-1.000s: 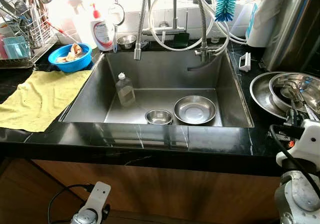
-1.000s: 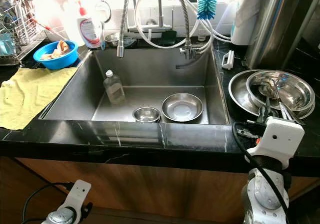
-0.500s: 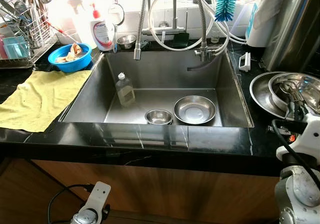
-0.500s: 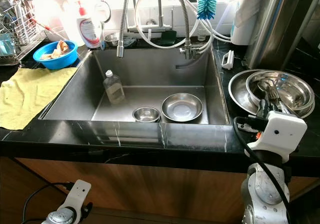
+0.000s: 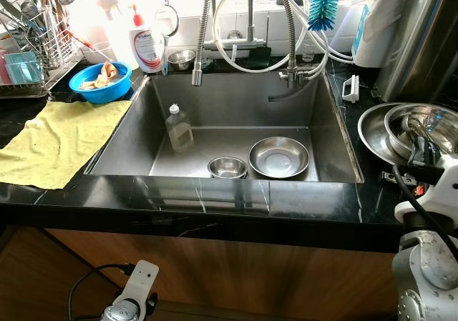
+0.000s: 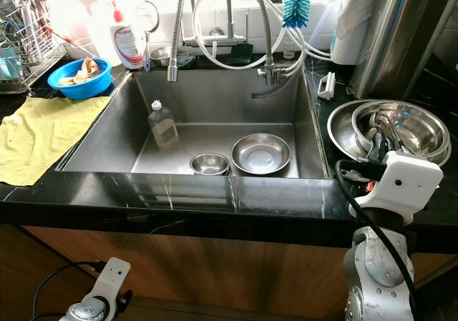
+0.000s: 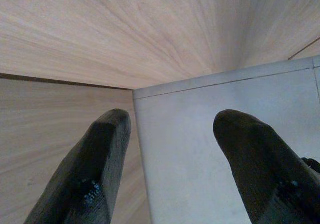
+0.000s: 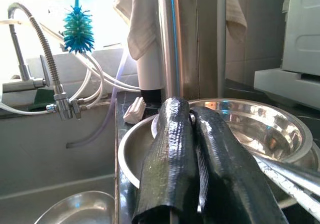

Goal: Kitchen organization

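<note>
Two steel bowls (image 5: 409, 129) sit nested on the black counter to the right of the sink, with utensils lying in the upper one. My right gripper (image 6: 378, 145) is at their near rim, its fingers (image 8: 172, 134) pressed together and shut with nothing between them. In the sink (image 5: 325, 131) lie a small steel bowl (image 5: 227, 167), a wider steel bowl (image 5: 278, 156) and an upright clear bottle (image 5: 178, 129). My left arm (image 5: 133, 297) hangs idle below the counter, its gripper (image 7: 172, 121) open over a grey tiled floor.
A yellow cloth (image 5: 57, 139) covers the left counter, with a blue bowl (image 5: 101, 81) of scraps and a dish rack (image 5: 36, 49) behind it. A soap bottle (image 5: 145, 46), hoses and a blue brush (image 5: 323, 6) line the back. A tall steel pot (image 5: 422, 42) stands far right.
My right arm has risen a little, its shut gripper still at the near rim of the nested bowls. The left arm and the things in the sink have not moved.
</note>
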You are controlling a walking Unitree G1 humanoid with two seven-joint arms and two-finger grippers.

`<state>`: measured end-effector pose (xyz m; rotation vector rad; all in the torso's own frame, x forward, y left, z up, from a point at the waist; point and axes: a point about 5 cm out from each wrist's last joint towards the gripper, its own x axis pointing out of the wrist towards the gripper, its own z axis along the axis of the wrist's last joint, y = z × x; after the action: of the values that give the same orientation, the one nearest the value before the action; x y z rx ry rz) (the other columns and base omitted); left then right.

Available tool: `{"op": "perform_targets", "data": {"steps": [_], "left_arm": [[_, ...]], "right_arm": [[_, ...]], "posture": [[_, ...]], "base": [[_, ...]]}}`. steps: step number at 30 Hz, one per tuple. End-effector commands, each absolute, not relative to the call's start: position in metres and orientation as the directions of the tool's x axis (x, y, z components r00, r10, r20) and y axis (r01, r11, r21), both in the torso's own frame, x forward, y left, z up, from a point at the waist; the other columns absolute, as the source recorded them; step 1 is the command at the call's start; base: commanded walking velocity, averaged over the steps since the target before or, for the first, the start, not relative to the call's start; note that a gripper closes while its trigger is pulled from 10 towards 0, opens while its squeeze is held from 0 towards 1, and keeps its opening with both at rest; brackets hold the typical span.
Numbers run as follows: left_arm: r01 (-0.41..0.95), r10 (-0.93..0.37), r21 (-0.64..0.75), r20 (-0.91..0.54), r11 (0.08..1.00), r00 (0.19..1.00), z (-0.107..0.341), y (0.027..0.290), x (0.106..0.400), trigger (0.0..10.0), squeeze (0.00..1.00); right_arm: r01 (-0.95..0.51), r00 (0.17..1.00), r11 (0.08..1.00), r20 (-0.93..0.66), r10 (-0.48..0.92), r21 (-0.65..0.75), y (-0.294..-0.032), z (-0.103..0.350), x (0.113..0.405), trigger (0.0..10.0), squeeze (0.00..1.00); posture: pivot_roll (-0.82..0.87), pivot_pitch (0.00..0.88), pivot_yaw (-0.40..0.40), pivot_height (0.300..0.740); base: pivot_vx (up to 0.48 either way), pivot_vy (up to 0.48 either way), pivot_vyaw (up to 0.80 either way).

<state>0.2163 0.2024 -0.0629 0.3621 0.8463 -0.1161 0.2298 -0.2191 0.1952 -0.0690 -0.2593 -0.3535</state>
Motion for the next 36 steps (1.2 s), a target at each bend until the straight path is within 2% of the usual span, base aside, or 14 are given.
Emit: {"op": "perform_targets", "data": {"steps": [1,11,15,19,21,22,26,27,32,36], "left_arm": [[0.241,0.056,0.282,-0.750,0.929,0.659,-0.063,0.207,0.215,10.0,0.00],[0.238,0.058,0.282,-0.749,0.929,0.660,-0.063,0.207,0.216,10.0,0.00],[0.238,0.057,0.282,-0.748,0.929,0.662,-0.062,0.207,0.216,10.0,0.00],[0.237,0.058,0.283,-0.746,0.929,0.663,-0.062,0.206,0.216,10.0,0.00],[0.235,0.059,0.283,-0.745,0.930,0.664,-0.062,0.206,0.217,10.0,0.00],[0.236,0.058,0.282,-0.746,0.930,0.664,-0.062,0.205,0.217,10.0,0.00],[0.236,0.056,0.279,-0.747,0.931,0.663,-0.063,0.204,0.216,10.0,0.00],[0.233,0.055,0.276,-0.746,0.932,0.664,-0.063,0.203,0.217,10.0,0.00],[0.231,0.056,0.275,-0.746,0.933,0.664,-0.063,0.203,0.216,10.0,0.00],[0.235,0.054,0.275,-0.749,0.932,0.661,-0.063,0.203,0.215,10.0,0.00]], "right_arm": [[0.345,0.891,0.938,0.319,-0.325,-0.009,-0.217,0.208,0.228,10.0,0.00],[0.336,0.867,0.942,0.391,-0.309,-0.002,-0.214,0.229,0.231,10.0,0.00],[0.202,0.890,0.979,0.422,-0.176,-0.018,-0.201,0.249,0.240,10.0,0.00],[0.141,0.889,0.988,0.447,-0.100,-0.059,-0.195,0.260,0.244,10.0,0.00],[-0.020,0.917,0.998,0.398,0.039,-0.053,-0.182,0.258,0.251,10.0,0.00],[-0.070,0.946,0.992,0.308,0.099,-0.101,-0.176,0.244,0.258,10.0,0.00],[-0.187,0.970,0.969,0.124,0.208,-0.163,-0.166,0.215,0.265,10.0,0.00],[-0.212,0.975,0.969,0.045,0.220,-0.125,-0.167,0.202,0.270,10.0,0.00],[-0.269,0.963,0.957,0.001,0.270,-0.112,-0.168,0.195,0.275,10.0,0.00],[-0.230,0.973,0.971,-0.022,0.229,-0.070,-0.181,0.189,0.284,10.0,0.00]], "posture": [[-0.20,0.000,0.101,0.740],[-0.20,0.000,0.102,0.740],[-0.21,0.000,0.105,0.740],[-0.21,0.000,0.103,0.740],[-0.21,0.000,0.105,0.740],[-0.22,0.000,0.106,0.740],[-0.21,0.000,0.100,0.740],[-0.20,0.000,0.098,0.740],[-0.21,0.000,0.096,0.740],[-0.21,0.000,0.097,0.740]], "base": [[0.000,0.000,0.00],[0.000,0.000,0.00],[0.000,0.000,0.00],[0.000,0.000,0.00],[0.000,0.000,0.00],[0.000,0.000,0.00],[0.000,0.000,0.00],[0.000,0.000,0.00],[0.000,0.000,0.00],[0.000,0.000,0.00]]}}
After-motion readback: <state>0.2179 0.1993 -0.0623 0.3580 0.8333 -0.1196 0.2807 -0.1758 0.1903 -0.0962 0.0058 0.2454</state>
